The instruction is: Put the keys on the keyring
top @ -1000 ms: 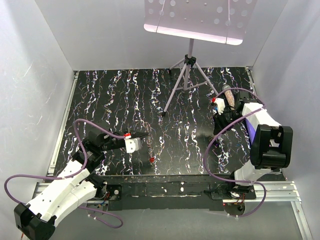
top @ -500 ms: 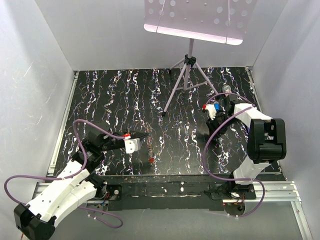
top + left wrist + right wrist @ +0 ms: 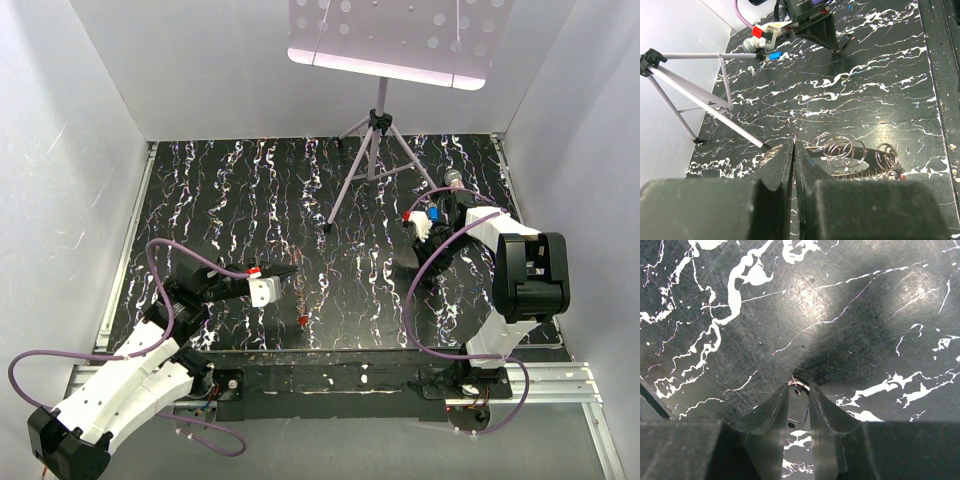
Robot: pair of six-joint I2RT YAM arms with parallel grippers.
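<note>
My left gripper (image 3: 288,271) is shut on the keyring (image 3: 300,292), a thin strand hanging from its tips with a small red piece (image 3: 303,320) at the bottom. In the left wrist view the gripper (image 3: 794,143) pinches the wire, and the coiled loops (image 3: 850,150) lie just beyond. My right gripper (image 3: 417,268) points down at the table at the right. In the right wrist view it (image 3: 799,387) is closing on a small silver key (image 3: 798,385) at its tips. A blue-headed key (image 3: 433,213) lies on the table beside the right wrist; it also shows in the left wrist view (image 3: 775,56).
A tripod stand (image 3: 372,150) with a perforated tray (image 3: 395,35) stands at the back centre, one leg reaching to mid-table. A grey rounded object (image 3: 453,180) sits at the back right. White walls enclose the black marbled table (image 3: 230,200). Purple cables loop beside both arms.
My right gripper has swung left and tipped down toward the table. My left gripper and the hanging keyring have not moved.
</note>
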